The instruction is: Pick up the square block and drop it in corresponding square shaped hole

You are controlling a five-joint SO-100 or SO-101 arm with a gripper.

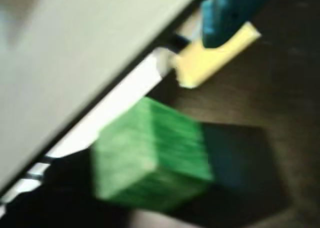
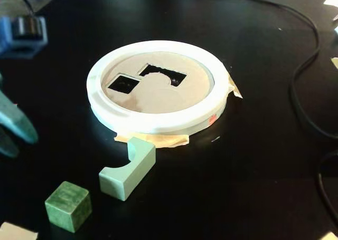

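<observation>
The square block is a green wooden cube on the black table at the front left, apart from everything. In the wrist view the cube fills the lower middle, blurred. My gripper enters the fixed view from the left edge, above and left of the cube; its two teal fingers stand a little apart with nothing between them. One teal finger shows at the top right of the wrist view. The square hole is in the cardboard lid inside a white ring behind the cube.
A pale green block with a curved notch lies between the cube and the ring. A second, differently shaped hole sits beside the square one. A black cable runs along the right side. A tan scrap lies at the front left corner.
</observation>
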